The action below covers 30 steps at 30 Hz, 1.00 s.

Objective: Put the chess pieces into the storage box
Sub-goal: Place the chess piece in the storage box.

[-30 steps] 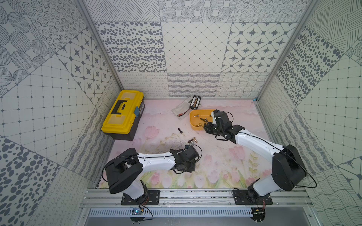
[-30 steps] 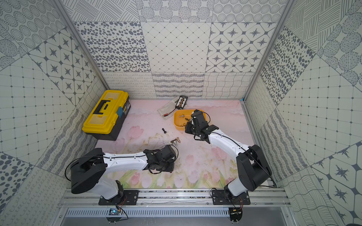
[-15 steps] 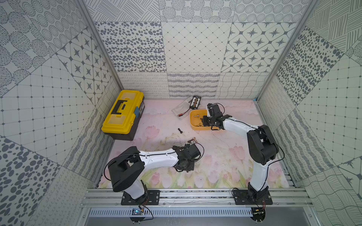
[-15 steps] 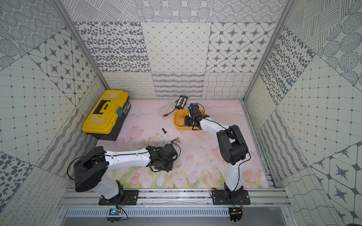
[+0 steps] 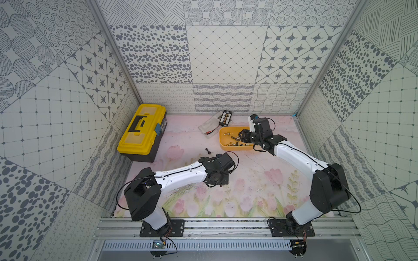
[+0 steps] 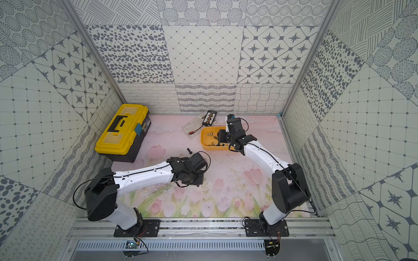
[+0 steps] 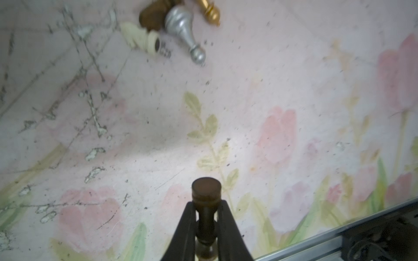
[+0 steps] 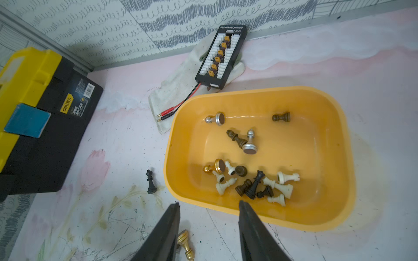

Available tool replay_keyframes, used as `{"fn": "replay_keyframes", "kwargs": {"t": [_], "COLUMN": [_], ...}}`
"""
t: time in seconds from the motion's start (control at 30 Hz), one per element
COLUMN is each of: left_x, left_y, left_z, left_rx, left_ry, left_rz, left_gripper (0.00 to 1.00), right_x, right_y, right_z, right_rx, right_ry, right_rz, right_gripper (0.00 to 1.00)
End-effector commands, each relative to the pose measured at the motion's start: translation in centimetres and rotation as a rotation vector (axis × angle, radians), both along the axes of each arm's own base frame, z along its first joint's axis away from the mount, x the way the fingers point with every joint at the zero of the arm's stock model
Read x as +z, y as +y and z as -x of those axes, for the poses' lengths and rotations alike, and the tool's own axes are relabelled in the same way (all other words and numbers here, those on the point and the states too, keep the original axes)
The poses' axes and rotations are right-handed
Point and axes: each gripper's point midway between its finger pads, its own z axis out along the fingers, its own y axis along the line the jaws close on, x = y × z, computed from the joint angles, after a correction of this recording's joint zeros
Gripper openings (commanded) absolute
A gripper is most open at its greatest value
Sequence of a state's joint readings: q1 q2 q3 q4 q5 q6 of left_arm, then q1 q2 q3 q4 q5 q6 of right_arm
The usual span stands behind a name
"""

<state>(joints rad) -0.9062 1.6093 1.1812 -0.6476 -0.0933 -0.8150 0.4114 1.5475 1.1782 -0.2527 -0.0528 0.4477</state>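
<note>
- in both top views the right gripper (image 5: pixel 242 138) is seen above the storage box (image 5: pixel 235 148), which is set at the back of the mat (image 5: pixel 248 180) beside a small black case (image 5: pixel 226 117).
- a second ago its jaws were pressed together; now they are parted, so a piece is judged to have been let go into the box.
- in both top views one black piece (image 6: pixel 188 150) is left on the mat between the box and the yellow toolbox (image 6: pixel 122 133).
- in the left wrist view the left gripper (image 7: pixel 206 209) is clamped on the stem of a dark brown piece (image 7: pixel 206 187), which is held clear of the mat. a silver piece (image 7: pixel 183 29) and a cream piece (image 7: pixel 144 38) are lying together farther off.
- in the right wrist view the jaws are shown roughly half open, with nothing between them. the chess pieces (image 8: pixel 253 185) already delivered are mostly heaped at one end of the box. the black piece is lying just outside its wall, and a gold piece (image 8: pixel 185 244) is lying on the mat below the jaws.
- the right arm's delivery is judged done. the left arm's piece is still to be carried over, and several strays remain to be collected.
</note>
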Motion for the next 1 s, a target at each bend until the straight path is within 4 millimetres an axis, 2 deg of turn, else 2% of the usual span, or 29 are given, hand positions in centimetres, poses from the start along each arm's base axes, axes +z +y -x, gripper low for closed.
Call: {"fn": "replay_keyframes", "kwargs": {"t": [0.0,0.1,0.2,0.3,0.4,0.47,0.67,0.73,0.83,0.97], "left_x": [4.5,6.3,6.6,6.5,5.1,4.0,3.2,2.7,2.3,2.9], "left_y": [0.1,-0.9,-1.6,-2.7,-3.3,-3.4,-4.4,-4.5,-4.4,-3.9], "left_z": [-5.6,-10.5,-14.9,-18.6,-21.4,-22.7,-25.3,-25.6,-25.8,-25.6], "left_rx": [-0.026,-0.024,-0.047,-0.064,-0.078,-0.077,-0.067,-0.065,-0.06,-0.048], "left_ry": [-0.132,-0.18,-0.204,-0.203,-0.19,-0.167,-0.194,-0.183,-0.175,-0.182], "left_rz": [-0.005,0.056,0.069,0.096,0.077,0.056,0.077,0.07,0.054,0.04], "left_gripper": [0.0,0.0,0.0,0.0,0.0,0.0,0.08,0.12,0.24,0.32], "right_x": [0.2,0.2,-0.2,-0.7,-1.0,-1.0,-1.8,-1.6,-1.1,-0.7], "right_y": [-1.2,-1.7,-1.6,-1.4,-1.3,-1.2,-1.4,-1.1,-0.6,0.4], "right_z": [0.5,1.1,1.6,1.9,2.0,2.2,2.6,2.8,3.2,4.1], "right_rx": [-0.031,-0.03,-0.022,-0.015,-0.018,-0.016,-0.016,-0.006,0.018,0.061], "right_ry": [0.0,0.002,0.018,0.032,0.045,0.049,0.071,0.076,0.065,0.056], "right_rz": [-0.076,-0.081,-0.093,-0.11,-0.123,-0.134,-0.12,-0.123,-0.118,-0.097], "right_gripper": [0.48,0.48,0.48,0.48,0.48,0.48,0.48,0.49,0.49,0.49]}}
